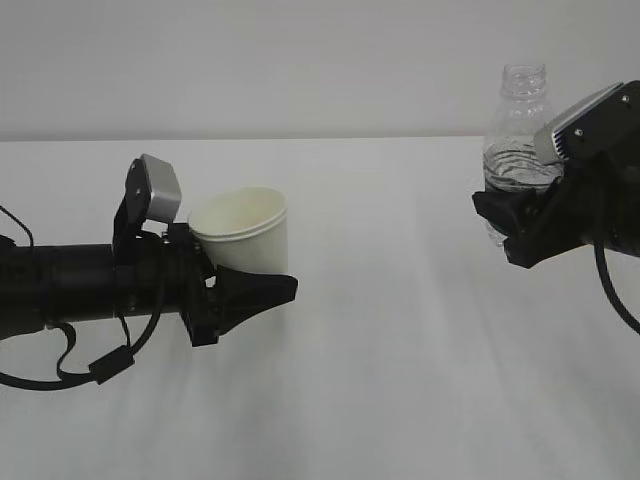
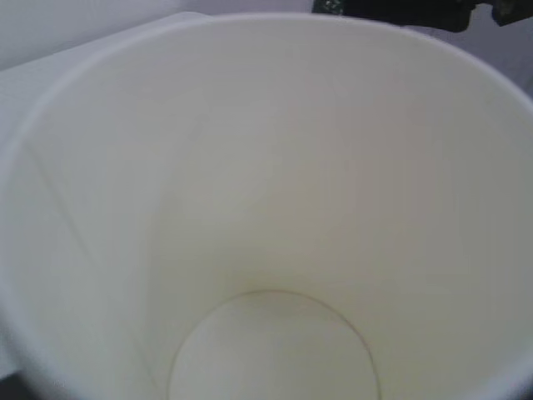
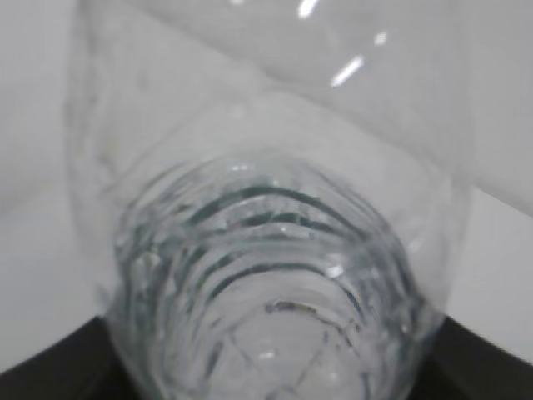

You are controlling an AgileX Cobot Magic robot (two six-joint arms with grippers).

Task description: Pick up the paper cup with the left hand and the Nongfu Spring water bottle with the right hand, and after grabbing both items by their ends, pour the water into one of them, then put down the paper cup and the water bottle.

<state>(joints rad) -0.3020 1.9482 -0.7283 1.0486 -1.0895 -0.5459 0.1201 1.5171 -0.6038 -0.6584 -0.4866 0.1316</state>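
In the exterior view my left gripper [image 1: 250,292] is shut on the lower part of the white paper cup [image 1: 243,228], which stands upright with its mouth up. The cup's pale inside [image 2: 266,208] fills the left wrist view and hides the fingers there. On the right, my right gripper [image 1: 512,228] is shut on the lower body of the clear, capless Nongfu Spring water bottle [image 1: 518,130], held upright above table level. The ribbed bottle [image 3: 266,275] fills the right wrist view, with a black finger [image 3: 42,379] showing at each bottom corner. Cup and bottle are well apart.
A white table [image 1: 400,380] runs under both arms to a pale wall behind. Loose black cables [image 1: 100,365] hang below the left arm. A dark piece of the other arm [image 2: 408,10] shows past the cup's rim.
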